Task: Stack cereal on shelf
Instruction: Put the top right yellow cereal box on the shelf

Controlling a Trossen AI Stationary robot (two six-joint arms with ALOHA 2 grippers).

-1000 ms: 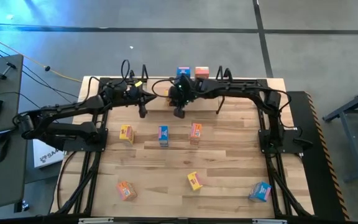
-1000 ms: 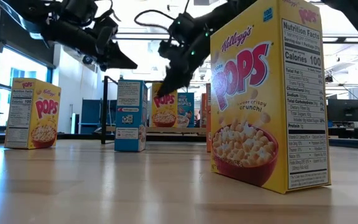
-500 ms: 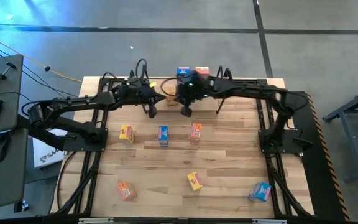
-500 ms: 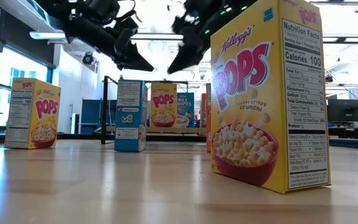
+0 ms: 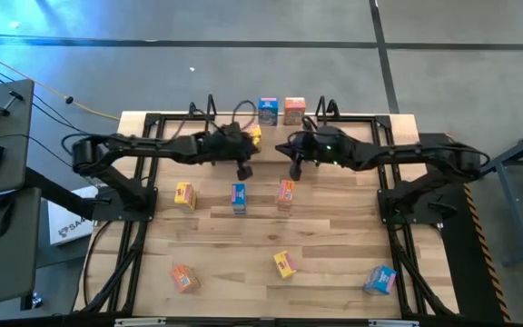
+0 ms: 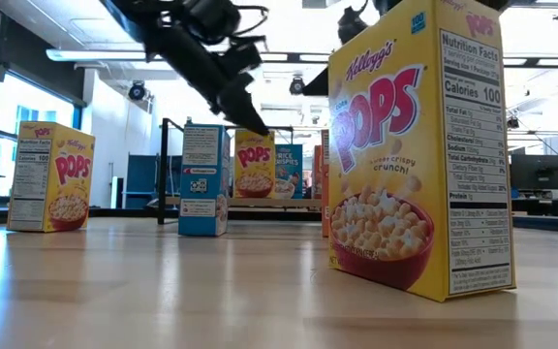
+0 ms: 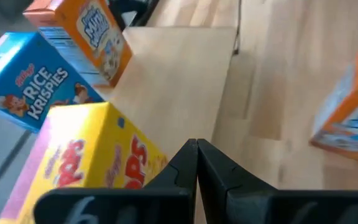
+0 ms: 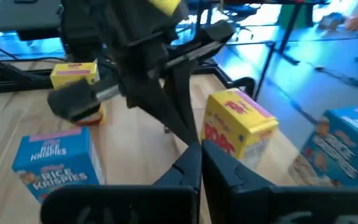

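Observation:
The shelf's light plank (image 7: 179,74) stands at the table's far side with black loops (image 5: 327,107) at its ends. On it stand a blue cereal box (image 5: 267,111), an orange one (image 5: 294,109) and a yellow one (image 7: 86,162). Several more boxes stand on the table, among them a blue one (image 5: 239,197) and an orange one (image 5: 285,193). My left gripper (image 5: 243,171) hangs shut and empty over the shelf's near edge. My right gripper (image 5: 295,171) is shut and empty just to its right. In the low view a large yellow box (image 6: 415,145) hides part of the right gripper.
Other boxes stand on the table at the left (image 5: 184,194), the near left (image 5: 183,278), the near middle (image 5: 284,263) and the near right (image 5: 380,280). Black arm frames run along both table sides. Bare wood lies between the two rows of boxes.
Both grippers have swung toward the table's right, about a box row's spacing, and stayed shut. The left arm has stretched out along the shelf. The right gripper has drawn back from the shelf's middle. No box has moved.

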